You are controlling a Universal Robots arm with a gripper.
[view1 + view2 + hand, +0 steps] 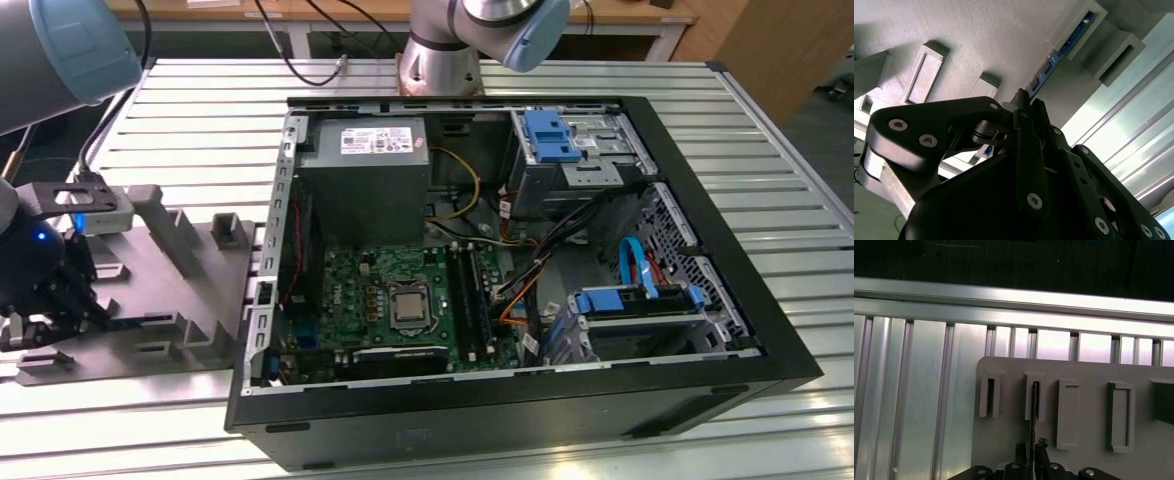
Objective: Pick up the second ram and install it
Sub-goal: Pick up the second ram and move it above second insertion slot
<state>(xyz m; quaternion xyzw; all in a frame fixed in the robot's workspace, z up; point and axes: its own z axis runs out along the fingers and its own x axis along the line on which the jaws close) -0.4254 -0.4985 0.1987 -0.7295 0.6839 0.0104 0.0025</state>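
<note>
Black gripper (1023, 102) parts loom closest in the second wrist view. Its two fingers are drawn together on the edge of the blue memory stick (1064, 47), which looks clamped between them. Everything rests on the slatted metal table (200, 120). On it lies the open computer case (787, 370), with the green circuit board (387, 290) and its long black slots (470, 290) inside. Just beside the case, toward the exterior view's left, sits the grey tray (174, 330), where the arm works. The stick stands on edge in the tray's raised blocks, not yet lifted. So the pick-up step is in hand. I judge the lift calls for a straight pull out of the blocks, without twisting.
</note>
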